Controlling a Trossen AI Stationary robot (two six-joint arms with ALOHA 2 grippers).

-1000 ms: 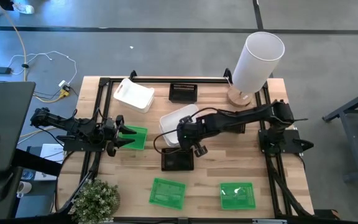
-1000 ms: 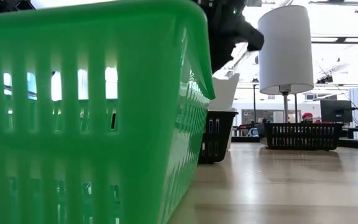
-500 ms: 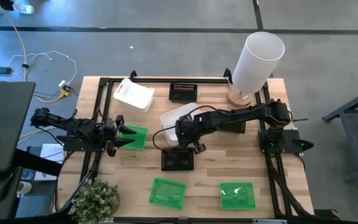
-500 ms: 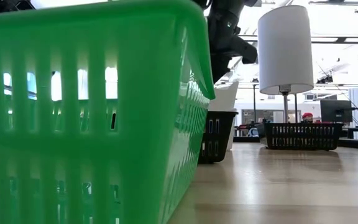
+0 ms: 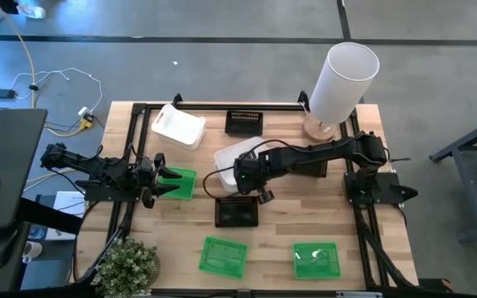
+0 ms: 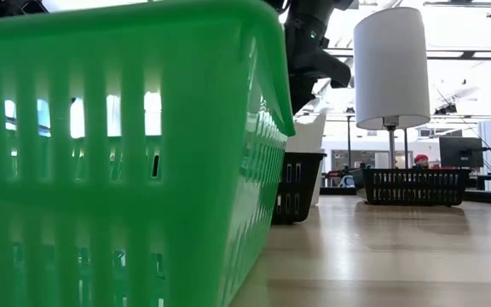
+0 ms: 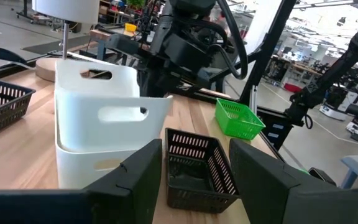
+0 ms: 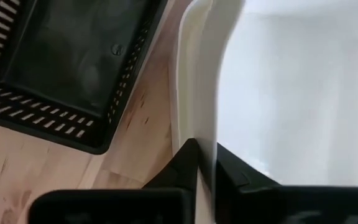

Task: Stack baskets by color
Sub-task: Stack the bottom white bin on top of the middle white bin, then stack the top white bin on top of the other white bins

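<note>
My right gripper [image 5: 240,178] reaches down at the table's middle and is shut on a white basket [image 5: 226,159], which stands tilted in the left wrist view [image 7: 104,130] and seems to sit in a second white basket under it. A black basket [image 5: 237,213] lies just on its near side. My left gripper [image 5: 166,175] waits open at the left, above a green basket [image 5: 180,184]. Another white basket [image 5: 178,126] and another black basket [image 5: 244,122] stand at the far edge. Two green baskets [image 5: 223,255] [image 5: 316,259] lie near the front. My right gripper pinches the white basket's wall [image 8: 197,93] on its near side, the side next to the black basket [image 8: 67,68]. One finger [image 8: 185,165] is outside the wall and the other inside. The fingers come steeply from above, slanting in from the table's right.
A tall white cylinder [image 5: 342,79] on a wooden foot stands at the far right corner. A small green plant [image 5: 127,265] sits at the near left corner. In the low view a green basket [image 6: 126,153] fills the left half. Bare wood lies at the table's right.
</note>
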